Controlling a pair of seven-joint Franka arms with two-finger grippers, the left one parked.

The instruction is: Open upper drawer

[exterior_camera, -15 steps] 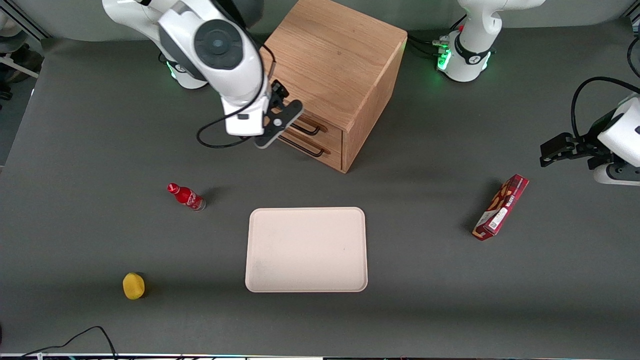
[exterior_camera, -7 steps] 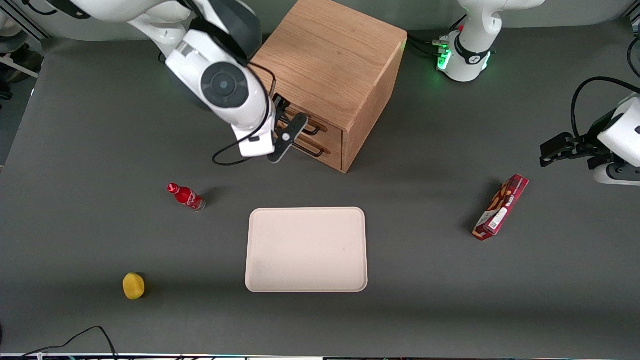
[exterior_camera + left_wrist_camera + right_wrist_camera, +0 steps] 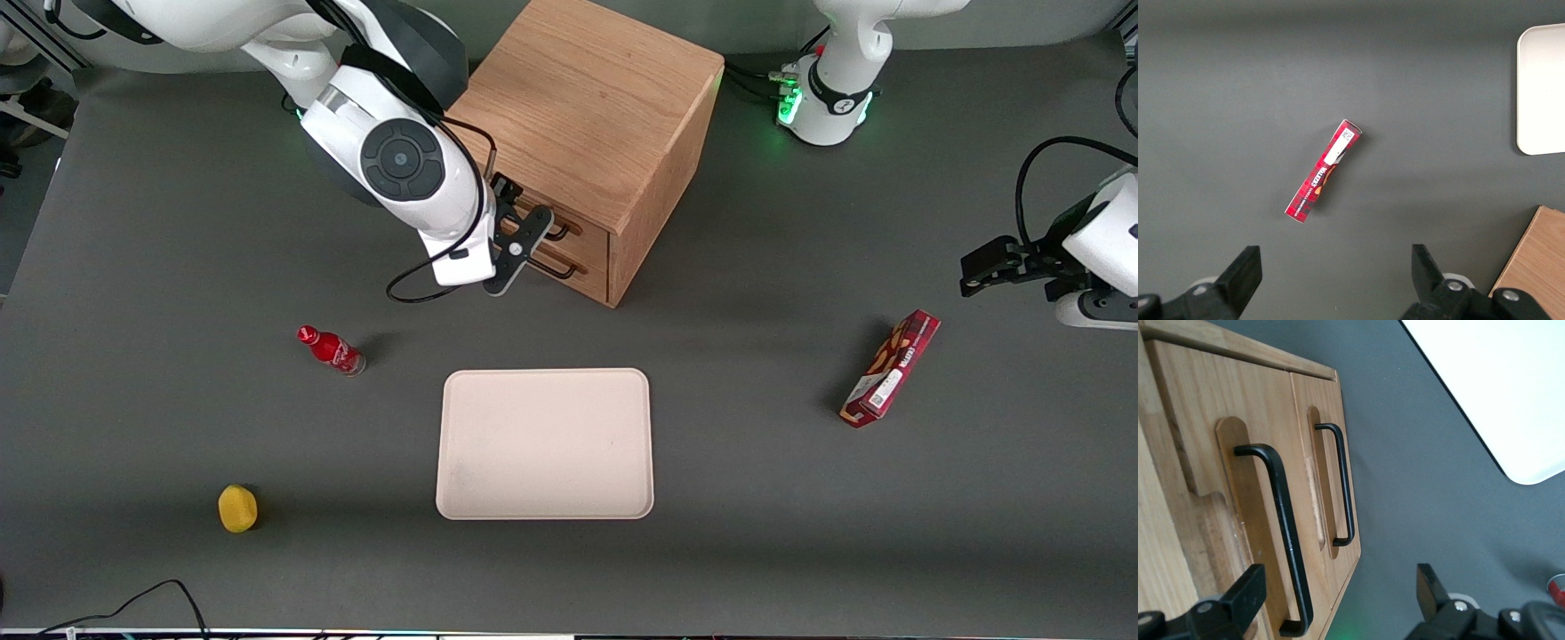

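Note:
The oak cabinet [image 3: 591, 98] stands at the back of the table, its two drawer fronts both looking flush and shut. The upper drawer [image 3: 589, 236] carries a thin black handle [image 3: 560, 233], and the lower drawer [image 3: 589, 272] sits under it. My gripper [image 3: 524, 242] hovers open high in front of the drawer fronts. In the right wrist view the upper drawer's handle [image 3: 1281, 533] runs close by one finger [image 3: 1238, 600], with its end below my gripper [image 3: 1338, 603]. Nothing is clamped. The lower handle [image 3: 1341, 487] lies closer to the table.
A pale tray [image 3: 544, 443] lies nearer the front camera than the cabinet. A red bottle [image 3: 331, 349] and a yellow fruit [image 3: 237, 508] sit toward the working arm's end. A red box [image 3: 891, 368] lies toward the parked arm's end.
My arm has swung nearer the front camera and lower along the cabinet's front. The gripper now sits well above the drawer handles. The drawers have not moved.

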